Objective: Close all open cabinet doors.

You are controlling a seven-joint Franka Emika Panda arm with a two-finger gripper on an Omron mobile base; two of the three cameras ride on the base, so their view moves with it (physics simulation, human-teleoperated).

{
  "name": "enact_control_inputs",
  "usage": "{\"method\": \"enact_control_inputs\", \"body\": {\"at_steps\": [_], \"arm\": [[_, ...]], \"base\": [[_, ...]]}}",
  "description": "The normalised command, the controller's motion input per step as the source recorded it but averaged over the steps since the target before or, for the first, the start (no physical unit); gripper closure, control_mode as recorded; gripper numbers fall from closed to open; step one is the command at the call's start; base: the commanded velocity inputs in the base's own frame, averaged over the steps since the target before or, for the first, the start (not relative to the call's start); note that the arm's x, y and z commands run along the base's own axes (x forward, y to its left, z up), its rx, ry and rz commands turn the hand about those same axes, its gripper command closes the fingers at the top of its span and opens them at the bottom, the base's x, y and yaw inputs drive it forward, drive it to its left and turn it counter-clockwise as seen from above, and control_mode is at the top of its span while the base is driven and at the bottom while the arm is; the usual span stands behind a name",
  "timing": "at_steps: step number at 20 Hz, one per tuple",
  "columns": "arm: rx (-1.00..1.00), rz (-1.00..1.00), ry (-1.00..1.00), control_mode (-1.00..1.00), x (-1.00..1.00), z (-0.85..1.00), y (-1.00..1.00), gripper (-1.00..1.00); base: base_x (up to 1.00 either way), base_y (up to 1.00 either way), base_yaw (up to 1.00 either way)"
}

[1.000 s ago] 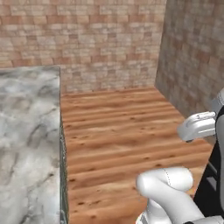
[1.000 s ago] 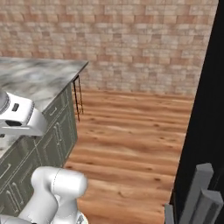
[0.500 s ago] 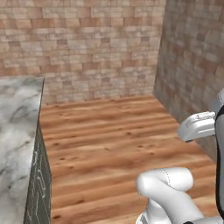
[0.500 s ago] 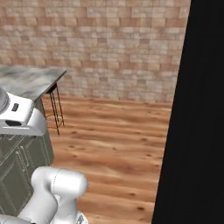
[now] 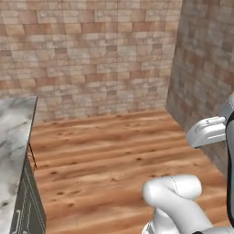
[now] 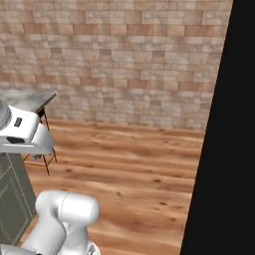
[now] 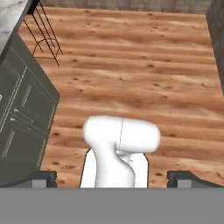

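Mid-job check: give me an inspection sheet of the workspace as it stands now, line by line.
Surface: marble counter at left.
Job's things: cabinet doors under the counter look flush; none visibly open.
Clutter: wire stool by the counter's end.
Grippers: hand open, fingertips wide apart, holding nothing, above the floor.
Cables: nothing seen.
Surroundings: wood floor, brick walls, black panel at right.

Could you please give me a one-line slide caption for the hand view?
Open pincer above wooden floor, sage island cabinet doors at left.
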Motion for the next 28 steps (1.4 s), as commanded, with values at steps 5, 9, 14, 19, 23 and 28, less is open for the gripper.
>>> {"method": "enact_control_inputs", "body": {"at_steps": [5,9,14,19,23,28], "arm": [[0.00,0.00,0.00,1.00,0.00,0.00,0.00,-1.00],[0.00,0.00,0.00,1.00,0.00,0.00,0.00,-1.00],[0.00,0.00,0.00,1.00,0.00,0.00,0.00,-1.00],[0.00,0.00,0.00,1.00,0.00,0.00,0.00,-1.00],[0.00,0.00,0.00,1.00,0.00,0.00,0.00,-1.00],[0.00,0.00,0.00,1.00,0.00,0.00,0.00,-1.00]], "base": [[1.00,-0.33,0.00],[1.00,-0.33,0.02],[1.00,-0.29,0.15],[1.00,-0.53,0.36],[1.00,-0.63,0.46],[0.94,-0.75,0.53]]}}
